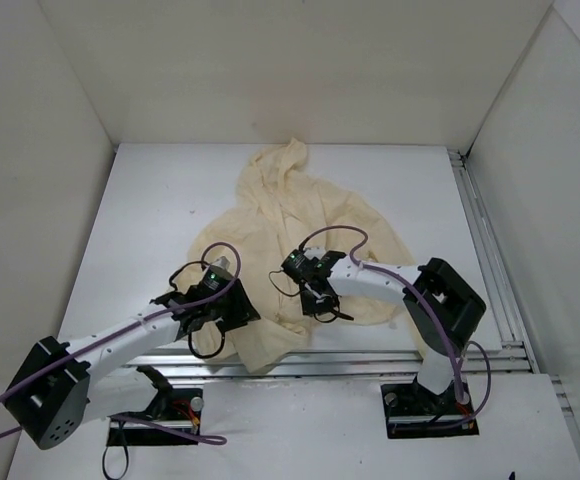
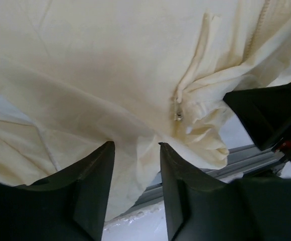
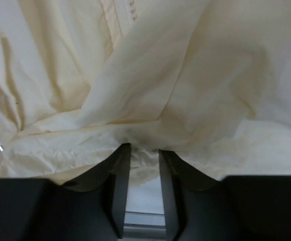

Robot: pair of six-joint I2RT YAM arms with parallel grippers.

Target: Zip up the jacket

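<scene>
The pale yellow-cream jacket (image 1: 300,220) lies spread on the white table, hood toward the far wall. My left gripper (image 1: 232,305) is at its near-left hem. In the left wrist view the gripper (image 2: 136,145) is open, with a loose fold of jacket (image 2: 85,75) hanging between the fingers. The small metallic zipper pull (image 2: 178,116) sits just beyond the tips, at the bunched bottom of the zipper. My right gripper (image 1: 315,298) is at the near hem by the zipper. In the right wrist view the gripper (image 3: 144,148) is nearly closed, closing on bunched jacket fabric (image 3: 185,75).
An aluminium rail (image 1: 370,355) runs along the table's near edge, right under the jacket hem and both grippers; it also shows in the left wrist view (image 2: 241,153). White walls enclose the table on three sides. The right gripper's black body (image 2: 266,115) is close to the zipper pull.
</scene>
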